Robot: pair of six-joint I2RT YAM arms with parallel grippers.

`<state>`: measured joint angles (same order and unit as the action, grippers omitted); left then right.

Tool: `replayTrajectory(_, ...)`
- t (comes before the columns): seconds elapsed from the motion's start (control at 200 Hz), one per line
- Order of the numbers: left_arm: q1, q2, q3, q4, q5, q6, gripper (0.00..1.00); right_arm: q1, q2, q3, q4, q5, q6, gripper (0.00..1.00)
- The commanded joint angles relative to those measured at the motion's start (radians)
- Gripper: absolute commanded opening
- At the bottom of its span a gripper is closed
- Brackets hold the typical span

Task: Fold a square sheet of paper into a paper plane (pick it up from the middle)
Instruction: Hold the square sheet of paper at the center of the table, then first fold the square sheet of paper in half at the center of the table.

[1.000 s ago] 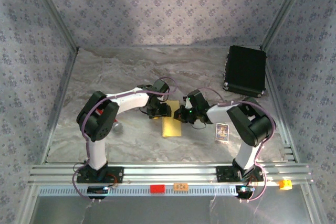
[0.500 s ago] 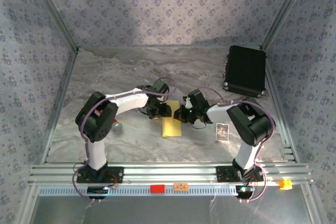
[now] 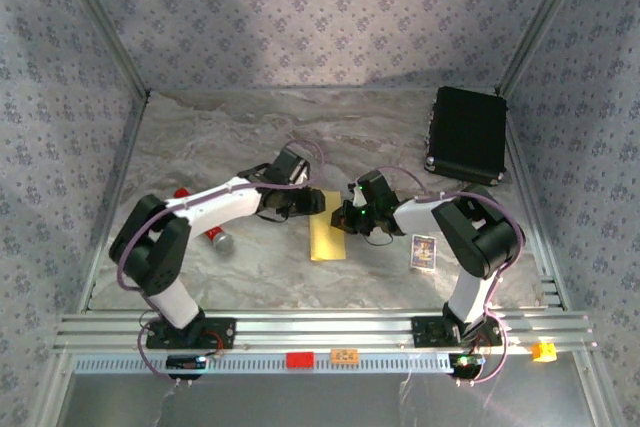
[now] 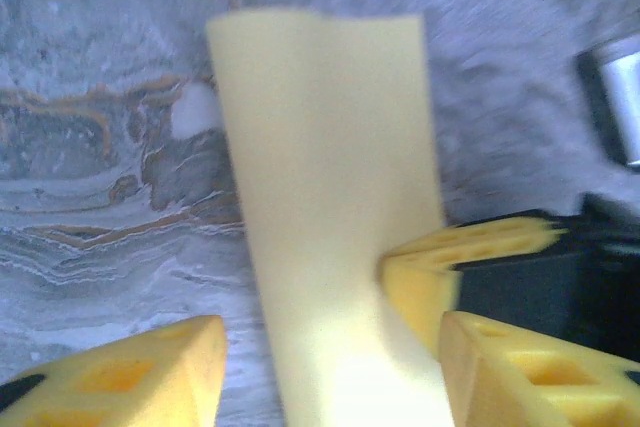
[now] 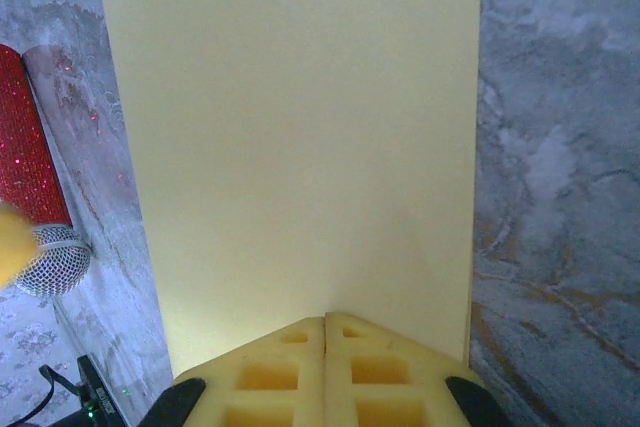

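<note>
Paper (image 3: 327, 238), a long yellow folded rectangle, lay flat on the marble table (image 3: 250, 137), mid-table, between the two grippers. Left gripper (image 3: 314, 203) sat at the paper's far end, jaws partly apart. In the left wrist view its fingers (image 4: 150, 372) straddled the strip, one on each side. There was a clear gap on one side, and the other finger was just beside the paper's edge. It was not gripping anything. Right gripper (image 3: 346, 219) was at the paper's right edge, jaws fully closed. In the right wrist view the two pads (image 5: 290, 372) were pressed together with no gap, their tips over the paper's near edge. The sheet showed face-on there, so the tips looked to be resting on it rather than pinching it, but I could not tell for sure. The left wrist view showed one right fingertip (image 4: 450, 247) touching the strip's side. Red tool (image 3: 212, 236) with a silver mesh head lay left of the paper, partly under the left arm. Card (image 3: 424, 252) lay right of the paper, near the right arm. Black case (image 3: 467, 134) was at the far right corner, well apart.
</note>
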<state>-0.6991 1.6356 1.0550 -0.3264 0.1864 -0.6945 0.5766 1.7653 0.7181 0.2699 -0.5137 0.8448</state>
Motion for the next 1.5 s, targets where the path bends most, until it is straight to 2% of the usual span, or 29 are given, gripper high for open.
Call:
replayTrajectory(0.0,0.021,-0.040,-0.045,0.118,0.100,-0.012,0.48,-0.003,0.030,-0.020,-0.104,0.042,-0.027,0.00)
replayTrajectory(0.14,0.037,-0.017,-0.086,0.241,0.251,-0.052,0.30,-0.005,0.029,-0.019,-0.104,0.044,-0.027,0.00)
replayTrajectory(0.25,0.038,0.010,-0.111,0.301,0.298,-0.079,0.16,-0.003,0.026,-0.019,-0.108,0.046,-0.025,0.00)
replayTrajectory(0.405,0.037,0.046,-0.145,0.376,0.345,-0.112,0.05,-0.004,0.010,-0.023,-0.120,0.061,-0.026,0.00)
replayTrajectory(0.785,0.036,0.106,-0.173,0.366,0.360,-0.099,0.02,-0.002,0.007,-0.028,-0.115,0.060,-0.025,0.00)
replayTrajectory(1.279,0.060,0.130,-0.300,0.378,0.273,-0.048,0.02,0.000,0.020,-0.020,-0.116,0.061,-0.024,0.00)
replayTrajectory(1.499,0.060,0.121,-0.304,0.356,0.250,-0.034,0.02,-0.001,0.017,-0.020,-0.119,0.066,-0.023,0.00)
